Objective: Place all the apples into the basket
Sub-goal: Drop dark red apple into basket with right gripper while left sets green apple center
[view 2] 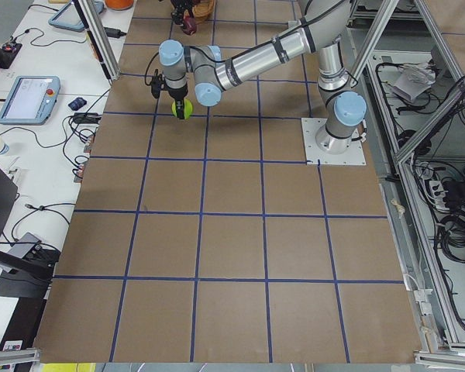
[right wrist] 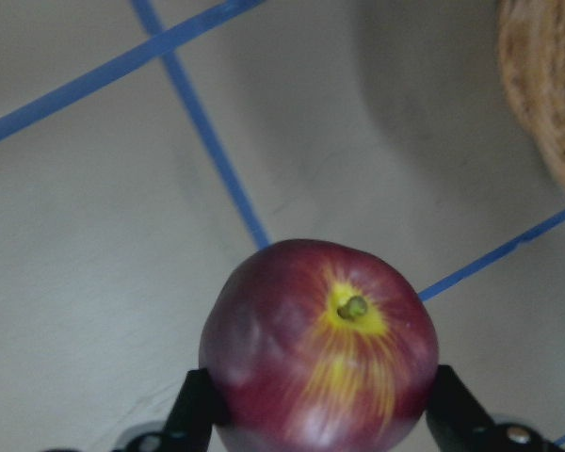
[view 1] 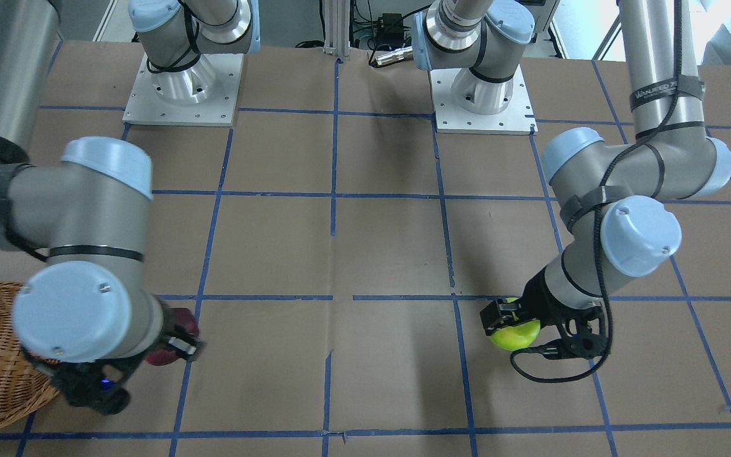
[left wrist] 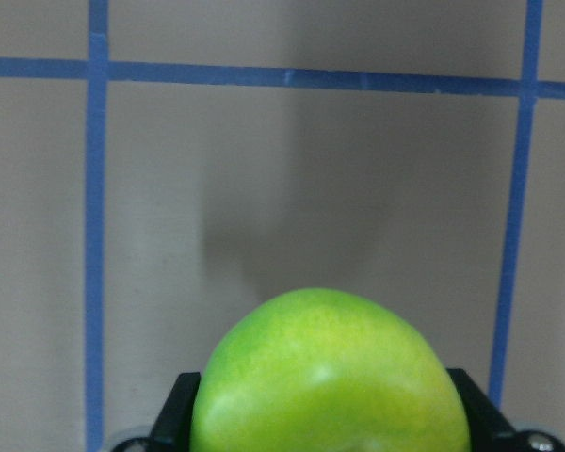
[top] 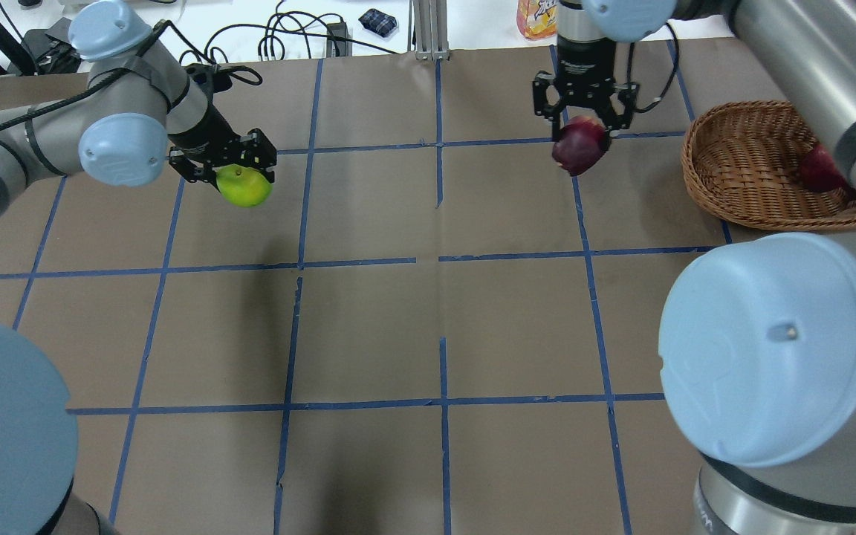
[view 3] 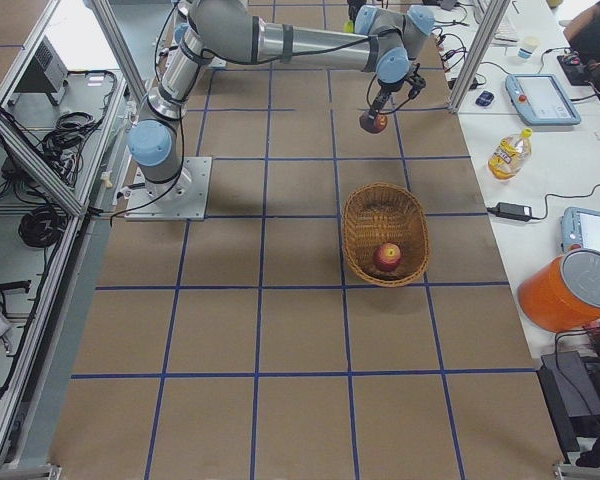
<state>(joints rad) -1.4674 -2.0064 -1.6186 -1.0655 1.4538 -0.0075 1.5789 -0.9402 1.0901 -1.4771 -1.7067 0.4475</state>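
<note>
My left gripper (top: 233,174) is shut on the lime green apple (top: 245,189), held well above the table a little left of the middle; the apple fills the bottom of the left wrist view (left wrist: 330,377). My right gripper (top: 584,131) is shut on the dark maroon apple (top: 580,148), with its yellow-streaked stem end showing in the right wrist view (right wrist: 320,348). It hangs above the table, left of the wicker basket (top: 751,174). A red apple (top: 816,169) lies inside the basket, partly hidden by my right arm, and is plain in the exterior right view (view 3: 387,256).
The brown table is marked with a blue tape grid (top: 439,260). Both arm base plates (view 1: 181,89) stand at the robot's side. Beyond the far edge there are cables and an orange bottle (top: 536,15). My right arm's elbow (top: 770,342) blocks the near right.
</note>
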